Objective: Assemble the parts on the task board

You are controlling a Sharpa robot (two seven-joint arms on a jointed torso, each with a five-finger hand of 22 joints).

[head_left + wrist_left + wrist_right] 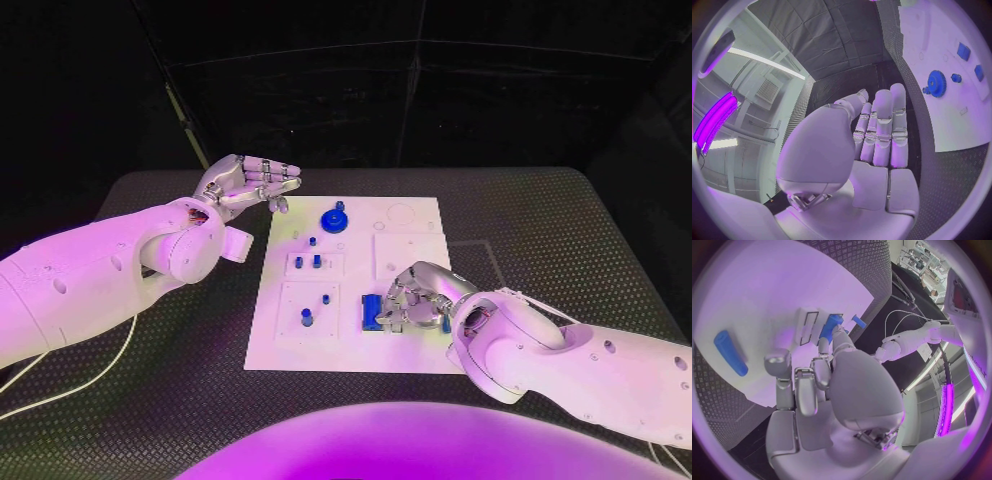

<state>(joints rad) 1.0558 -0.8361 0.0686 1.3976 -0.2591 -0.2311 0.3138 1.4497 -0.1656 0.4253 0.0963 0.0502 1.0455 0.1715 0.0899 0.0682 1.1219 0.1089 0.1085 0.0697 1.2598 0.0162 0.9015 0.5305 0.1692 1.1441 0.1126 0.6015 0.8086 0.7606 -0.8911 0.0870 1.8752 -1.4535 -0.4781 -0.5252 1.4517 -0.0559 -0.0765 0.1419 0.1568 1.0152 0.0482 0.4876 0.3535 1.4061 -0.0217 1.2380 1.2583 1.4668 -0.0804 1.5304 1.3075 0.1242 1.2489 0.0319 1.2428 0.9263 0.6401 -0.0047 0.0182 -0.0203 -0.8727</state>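
Right hand point(418, 296) fingers point(824, 346) on blue part point(372, 312)

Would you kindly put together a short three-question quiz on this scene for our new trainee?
1. True or false: the left hand holds the blue gear.
2. Which hand is over the task board? A) left B) right C) both
3. Fill in: the right hand has its fingers at a blue ____ part near the board's front edge.

Key: 1. False: it is off the board's far left corner, its fingers out straight, holding nothing. 2. B. 3. Block.
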